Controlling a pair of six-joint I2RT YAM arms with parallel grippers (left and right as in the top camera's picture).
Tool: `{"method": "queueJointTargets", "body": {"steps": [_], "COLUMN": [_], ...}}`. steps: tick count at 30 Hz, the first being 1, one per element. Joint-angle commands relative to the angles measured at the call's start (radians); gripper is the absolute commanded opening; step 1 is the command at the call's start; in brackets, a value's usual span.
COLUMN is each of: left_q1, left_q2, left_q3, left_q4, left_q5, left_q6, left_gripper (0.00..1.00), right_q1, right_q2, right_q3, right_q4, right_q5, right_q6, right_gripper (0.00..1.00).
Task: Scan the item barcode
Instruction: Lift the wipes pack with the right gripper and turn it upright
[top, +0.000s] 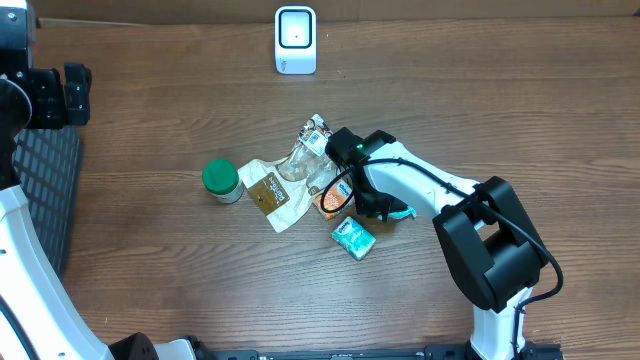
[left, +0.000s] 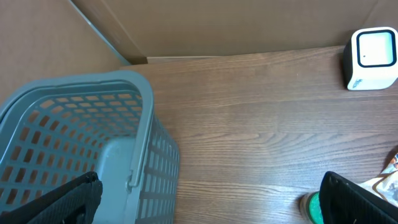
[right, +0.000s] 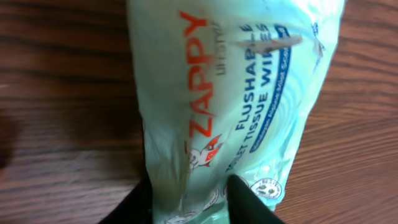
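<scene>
Overhead, right arm folded low (over wipes)

A green-lidded jar stands on the wooden table, at nine o'clock of the heap of packets in the middle. A brown-and-white pouch lies just beside the jar at its three o'clock. A crinkled clear bag lies at the pouch's one o'clock and an orange packet at its three. A small teal box lies at the orange packet's five o'clock. A grey slotted basket sits at the table's nine o'clock edge, with a cardboard wall behind it.
</scene>
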Motion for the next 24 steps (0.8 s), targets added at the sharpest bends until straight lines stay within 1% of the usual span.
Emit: {"method": "queueJointTargets", "body": {"steps": [1,2,8,13,14,15,17,19,21,24], "left_q1": [0.005,0.005,0.005,0.005,0.005,0.005,0.005,0.005,0.005,0.005], "left_q2": [0.0,0.0,0.0,0.0,0.0,0.0,0.0,0.0,0.0,0.0], "left_q3": [0.003,0.003,0.003,0.003,0.003,0.003,0.003,0.003,0.003,0.003], "left_q4": [0.003,0.003,0.003,0.003,0.003,0.003,0.003,0.003,0.003,0.003], "left_q5": [0.003,0.003,0.003,0.003,0.003,0.003,0.003,0.003,0.003,0.003], "left_q6": [0.015,0.015,0.015,0.015,0.015,0.015,0.015,0.015,0.015,0.015], "left_gripper": [1.0,1.0,1.0,1.0,1.0,1.0,1.0,1.0,0.99,1.0], "right_q1": [-0.005,-0.005,-0.005,-0.023,-0.054,-0.074,-0.161,-0.22,-0.315,-0.372], "right_q2": [0.052,0.052,0.023,-0.156,-0.22,-0.248,-0.315,-0.328,-0.324,-0.322], "right_q3": [-0.014,-0.014,0.02,0.081,0.1,0.105,0.106,0.103,0.073,0.003], "right_q4": [0.021,0.021,-0.008,0.003,0.011,0.016,0.032,0.032,0.047,0.077], "right_q5": [0.014,0.013,-0.041,-0.248,-0.359,-0.421,-0.643,-0.791,-1.046,-1.169], "right_q6": [0.01,0.01,0.009,-0.084,-0.118,-0.132,-0.175,-0.206,-0.292,-0.337], "right_gripper": [0.1,0.04,0.04,0.04,0.04,0.04,0.04,0.04,0.04,0.04]}}
